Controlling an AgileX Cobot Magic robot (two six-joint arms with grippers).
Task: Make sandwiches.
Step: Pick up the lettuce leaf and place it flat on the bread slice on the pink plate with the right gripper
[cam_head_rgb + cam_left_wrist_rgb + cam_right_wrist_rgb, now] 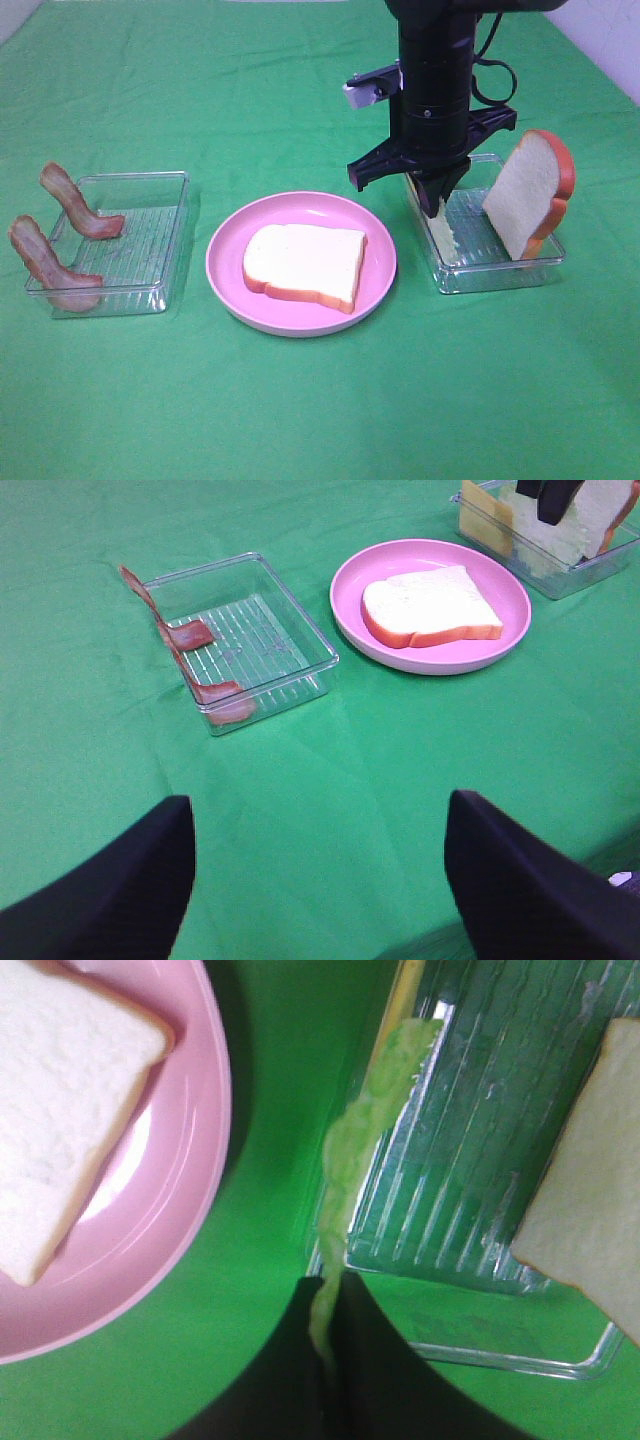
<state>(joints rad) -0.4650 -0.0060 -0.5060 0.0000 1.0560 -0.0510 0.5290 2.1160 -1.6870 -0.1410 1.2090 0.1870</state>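
Lettuce [350, 1160], lying along the left wall of the right tray [500, 272], is pinched at one end by the closed right end effector [325, 1355]. It is best lifted clear of that wall before being laid flat on the bread slice [305, 262] on the pink plate [218, 262] just to the left. The left end effector [320, 880] is spread wide and empty over the green-clothed worktop [300, 400], where bare cloth is seen around the plate.

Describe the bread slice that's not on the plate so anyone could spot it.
Find the pink plate on the green cloth; a clear tray sits to its right. The bread slice stands on edge at that tray's right end, unlike the other slice, which lies flat on the plate.
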